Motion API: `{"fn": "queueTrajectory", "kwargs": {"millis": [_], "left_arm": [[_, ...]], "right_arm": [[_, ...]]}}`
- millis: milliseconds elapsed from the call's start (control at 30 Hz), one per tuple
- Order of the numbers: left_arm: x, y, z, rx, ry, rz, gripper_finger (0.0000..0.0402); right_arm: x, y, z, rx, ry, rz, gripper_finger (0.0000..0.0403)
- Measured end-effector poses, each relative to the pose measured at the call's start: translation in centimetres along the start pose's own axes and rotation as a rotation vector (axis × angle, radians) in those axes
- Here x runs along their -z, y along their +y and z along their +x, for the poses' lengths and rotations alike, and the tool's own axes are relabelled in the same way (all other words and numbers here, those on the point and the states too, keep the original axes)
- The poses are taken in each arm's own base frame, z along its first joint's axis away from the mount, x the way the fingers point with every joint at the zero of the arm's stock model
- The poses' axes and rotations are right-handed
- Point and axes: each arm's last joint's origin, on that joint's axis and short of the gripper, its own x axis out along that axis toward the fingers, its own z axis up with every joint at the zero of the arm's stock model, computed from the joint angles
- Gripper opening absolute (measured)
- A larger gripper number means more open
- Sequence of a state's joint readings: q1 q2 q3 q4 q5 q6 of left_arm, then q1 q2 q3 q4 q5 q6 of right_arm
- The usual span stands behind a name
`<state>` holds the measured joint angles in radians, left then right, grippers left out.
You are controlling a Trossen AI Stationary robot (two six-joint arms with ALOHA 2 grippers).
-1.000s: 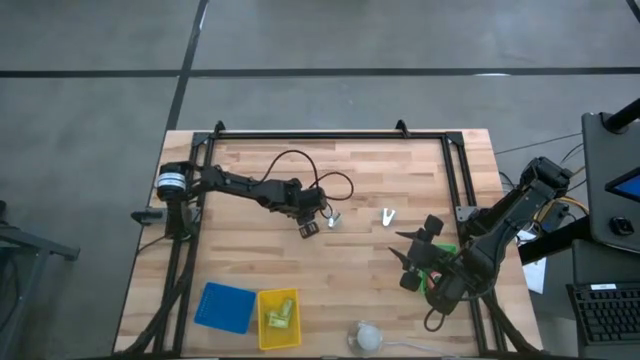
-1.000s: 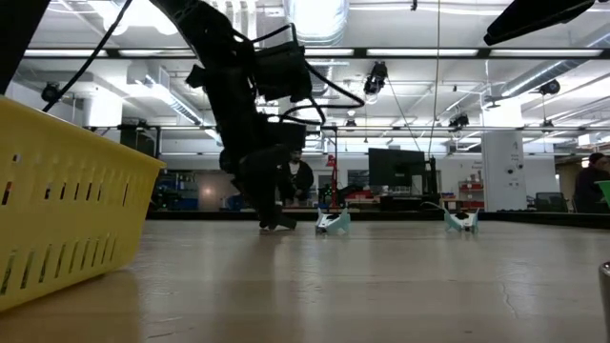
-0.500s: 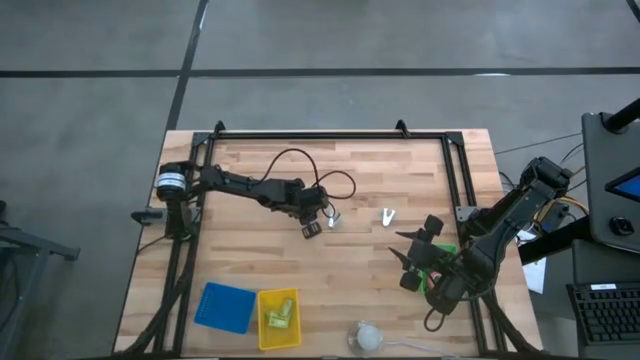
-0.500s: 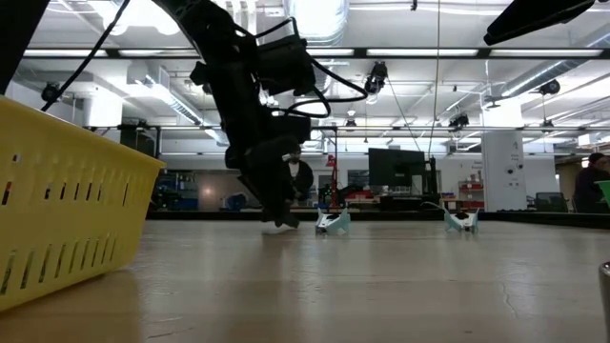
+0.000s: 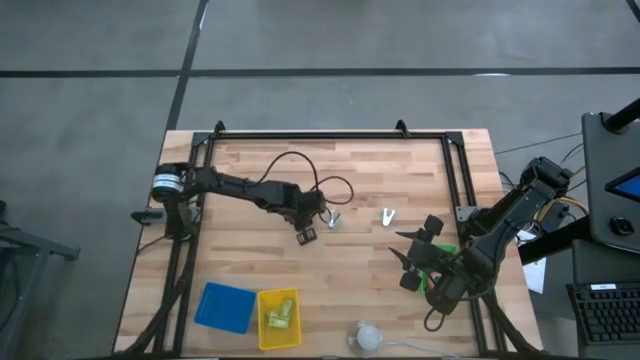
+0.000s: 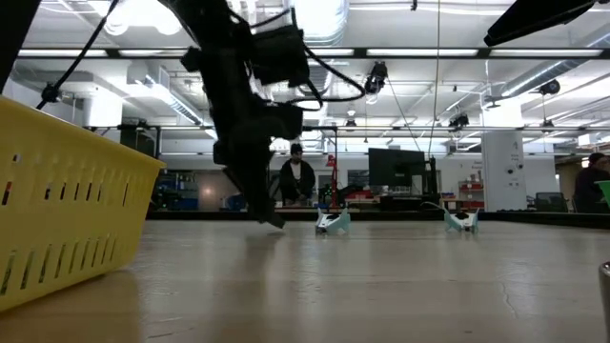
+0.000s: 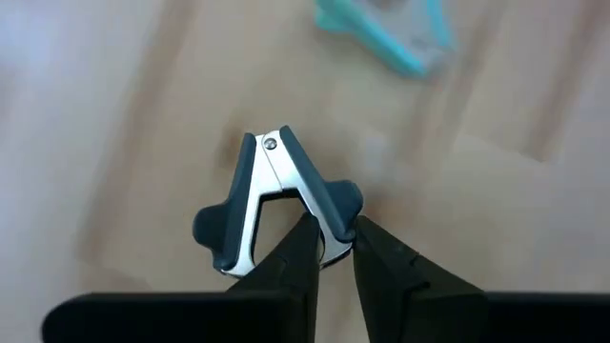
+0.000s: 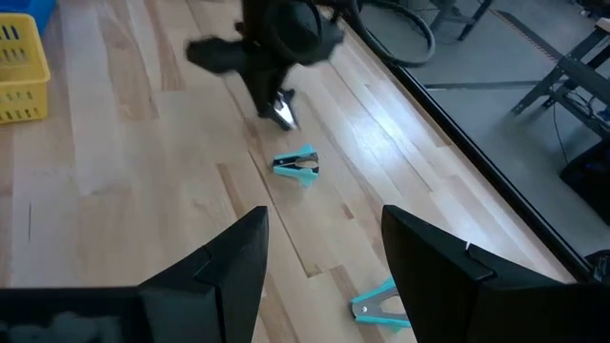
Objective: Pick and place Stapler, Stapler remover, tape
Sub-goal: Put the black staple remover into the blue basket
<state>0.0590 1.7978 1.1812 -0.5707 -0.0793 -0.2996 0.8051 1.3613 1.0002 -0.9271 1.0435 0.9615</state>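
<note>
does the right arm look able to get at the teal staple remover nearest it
Probably yes: the right gripper is open and empty, and bare table lies between it and that teal staple remover.

Left claw (image 5: 307, 235) near bench (image 5: 350, 300) centre, clamped on staple remover (image 7: 272, 195). Second staple remover (image 5: 333, 219) just beside it at 2 o'clock; third staple remover (image 5: 388, 216) farther at 3 o'clock. Right claw (image 5: 410, 262) at 4 o'clock, well apart, near bench edge. Basket (image 5: 277, 318) at 6 o'clock by front edge; flat tray (image 5: 224, 307) touching basket at 9 o'clock side.
</note>
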Motion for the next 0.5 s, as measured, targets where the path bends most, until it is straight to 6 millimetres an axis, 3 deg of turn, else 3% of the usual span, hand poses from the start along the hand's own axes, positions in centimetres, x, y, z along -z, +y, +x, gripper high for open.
{"fn": "queueTrajectory", "kwargs": {"millis": [267,500], "left_arm": [[1.9,-3.5,-5.5,0.146,0.026,-0.056,0.0052],[5.9,-8.2,-12.2,0.443,0.111,-0.177,0.0052]], "right_arm": [[0.1,0.0,0.1,0.002,0.002,-0.009,0.0201],[0.2,0.0,0.1,0.002,0.002,-0.01,0.0201]]}}
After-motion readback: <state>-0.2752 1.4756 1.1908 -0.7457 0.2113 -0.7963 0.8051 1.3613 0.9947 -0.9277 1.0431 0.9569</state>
